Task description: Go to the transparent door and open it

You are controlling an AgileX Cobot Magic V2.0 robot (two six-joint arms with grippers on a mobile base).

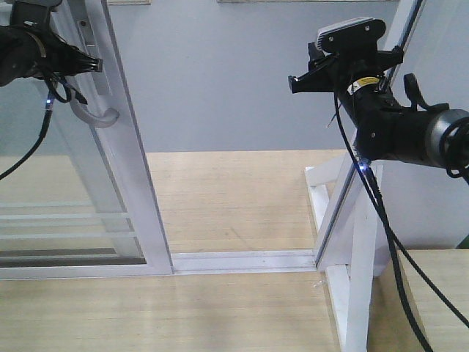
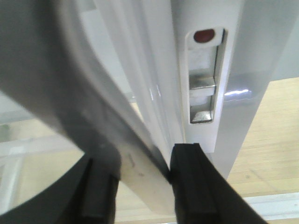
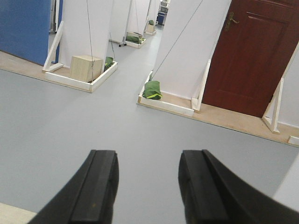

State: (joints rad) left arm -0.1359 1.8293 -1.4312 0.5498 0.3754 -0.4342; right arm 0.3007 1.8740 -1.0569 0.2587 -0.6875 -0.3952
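Nearest the lens, the left gripper pinches the curved grey handle of the transparent door, at ten o'clock in the front view. The hold is near the handle's tip, so it may slip off. The right gripper hangs open and empty. No writing is legible.

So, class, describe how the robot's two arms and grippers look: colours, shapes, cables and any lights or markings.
Both arms are black. The right arm has a thick rounded body with a silvery-grey joint band, a small yellow-and-white label, a blue light and black cables hanging down. A grey-topped camera box sits above it. The left arm also shows a blue light and a black cable. The right gripper has flat, blunt black fingers.
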